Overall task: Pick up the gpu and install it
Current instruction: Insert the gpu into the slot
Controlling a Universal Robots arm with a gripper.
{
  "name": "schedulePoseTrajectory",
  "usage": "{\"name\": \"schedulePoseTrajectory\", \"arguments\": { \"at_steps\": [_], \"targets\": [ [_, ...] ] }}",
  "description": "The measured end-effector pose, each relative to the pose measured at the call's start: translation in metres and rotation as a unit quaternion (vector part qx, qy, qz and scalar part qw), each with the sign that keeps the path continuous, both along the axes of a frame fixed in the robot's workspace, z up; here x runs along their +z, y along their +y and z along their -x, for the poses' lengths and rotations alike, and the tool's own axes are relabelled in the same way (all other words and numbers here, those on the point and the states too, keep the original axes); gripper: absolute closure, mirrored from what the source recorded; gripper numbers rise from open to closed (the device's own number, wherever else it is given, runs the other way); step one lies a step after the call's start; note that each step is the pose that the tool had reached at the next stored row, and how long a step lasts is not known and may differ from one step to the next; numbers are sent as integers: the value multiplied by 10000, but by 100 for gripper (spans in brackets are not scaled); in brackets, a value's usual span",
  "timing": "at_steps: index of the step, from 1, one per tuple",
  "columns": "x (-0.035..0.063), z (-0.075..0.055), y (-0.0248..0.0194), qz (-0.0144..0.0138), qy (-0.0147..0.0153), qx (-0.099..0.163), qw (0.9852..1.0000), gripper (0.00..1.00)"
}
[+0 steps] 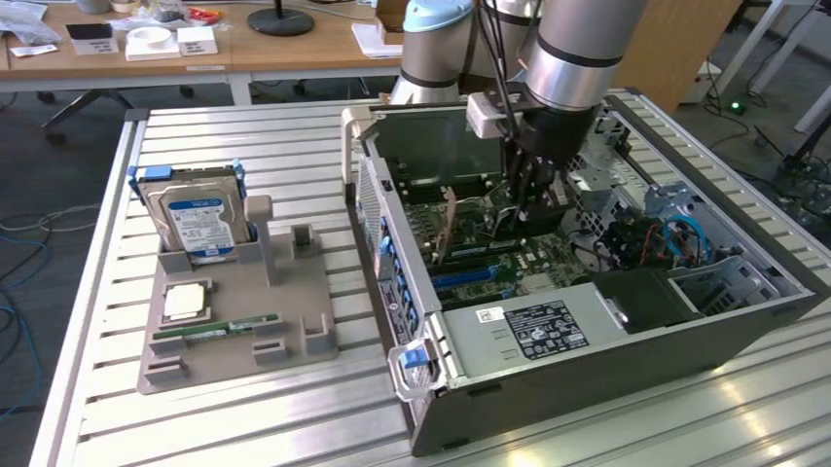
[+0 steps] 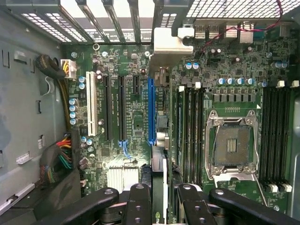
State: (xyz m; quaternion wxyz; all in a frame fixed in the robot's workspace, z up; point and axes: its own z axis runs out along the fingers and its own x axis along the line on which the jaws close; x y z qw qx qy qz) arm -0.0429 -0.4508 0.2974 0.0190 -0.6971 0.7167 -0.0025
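The gpu [image 2: 159, 180] shows edge-on in the wrist view as a thin pale strip between the black fingers [image 2: 138, 201]. It lies in line with the long blue slot [image 2: 151, 110] on the green motherboard [image 2: 136, 122]. My gripper [image 2: 159, 199] is shut on the card, one finger on each face. Seen from the exterior view, the gripper [image 1: 528, 216] reaches down inside the open computer case [image 1: 610, 341], over the motherboard's slots. Which of the upright tan boards there is the gpu I cannot tell.
Black slots [image 2: 121, 108] and a white slot [image 2: 91, 105] flank the blue one; memory slots and the CPU socket [image 2: 233, 145] lie on the other side. A grey holder [image 1: 234, 321] at the exterior view's left carries a hard drive [image 1: 201, 222] and a green memory stick [image 1: 214, 331].
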Motion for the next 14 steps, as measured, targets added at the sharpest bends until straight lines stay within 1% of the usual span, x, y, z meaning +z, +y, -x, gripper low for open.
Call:
{"name": "schedulePoseTrajectory", "arguments": {
  "at_steps": [3, 7, 9, 14],
  "targets": [
    [-14, 32, 0, -1, -20, 1, 10000, 74],
    [-53, 57, 0, 0, -68, 6, 10000, 74],
    [-67, 73, 0, 0, -87, 10, 10000, 74],
    [-80, 130, 0, 0, -93, 11, 10000, 74]
  ]
}}
